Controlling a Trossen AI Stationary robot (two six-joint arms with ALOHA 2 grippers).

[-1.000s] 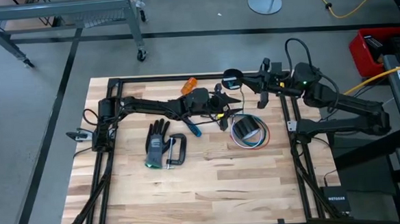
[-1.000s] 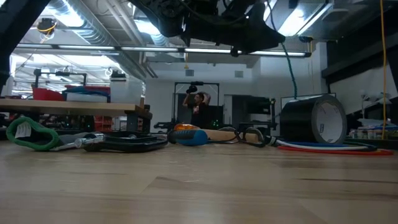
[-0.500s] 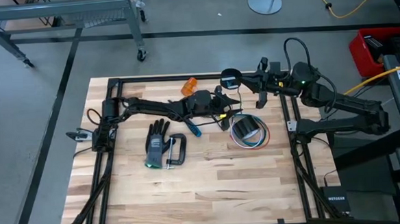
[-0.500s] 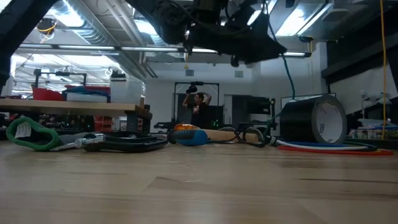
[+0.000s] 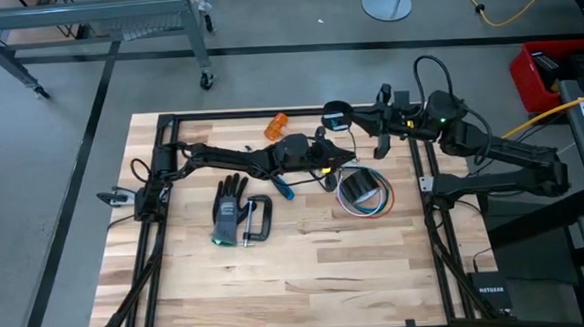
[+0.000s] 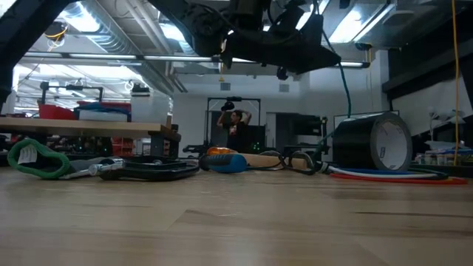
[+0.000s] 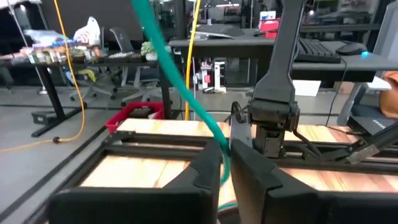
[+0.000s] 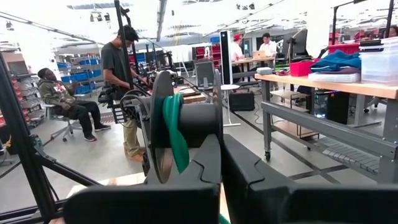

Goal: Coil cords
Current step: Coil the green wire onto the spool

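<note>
A teal-green cord runs in the air from a black spool, where some turns are wound, and passes between the fingers of my left gripper, which is shut on it. That gripper hangs above the table's far middle. My right gripper is shut and carries the spool just beyond it, near the far edge. In the low view the cord drops behind a tape roll. Red, white and blue wires lie looped on the table around that roll. My left gripper pinches one strand of the teal-green cord between its two fingers, which lie across it. The strand is clear of the table and rises nearly straight from the fingers. My right gripper holds the spool's near side up in the air, its discs on edge. The fingers themselves hide the place of contact.
A black glove and a C-clamp lie left of the middle. A blue-handled screwdriver lies under the left arm, and an orange object at the far edge. People show in the room beyond the table.
My left gripper has closed and sunk a little, hardly moving sideways. My right gripper has kept the spool where it was.
</note>
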